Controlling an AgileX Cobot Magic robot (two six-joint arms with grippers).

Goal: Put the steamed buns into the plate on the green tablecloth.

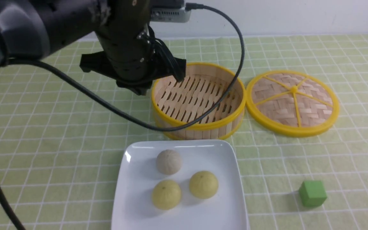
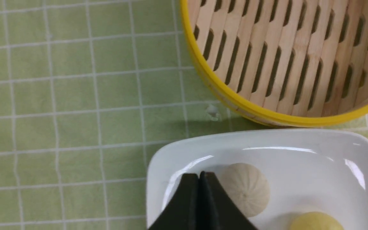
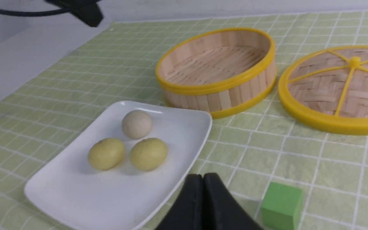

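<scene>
Three steamed buns lie in the white square plate point(image 1: 129, 191) on the green tablecloth point(image 1: 43, 143): an off-white bun point(image 1: 169, 162) at the back and two pale yellow buns point(image 1: 166, 194) point(image 1: 203, 184) in front. My left gripper point(image 1: 138, 89) hangs above the cloth beyond the plate's far left corner, beside the steamer. In the left wrist view it point(image 2: 199, 174) is shut and empty, with the off-white bun point(image 2: 248, 188) next to it. My right gripper point(image 3: 202, 175) is shut and empty, near the plate's right edge point(image 3: 196, 153). It is out of the front view.
An empty bamboo steamer basket point(image 1: 200, 99) with a yellow rim stands just behind the plate. Its woven lid point(image 1: 292, 102) lies flat to the right. A green cube point(image 1: 312, 193) sits on the cloth right of the plate. The left arm's cable point(image 1: 107, 105) hangs in the air between the front camera and the steamer.
</scene>
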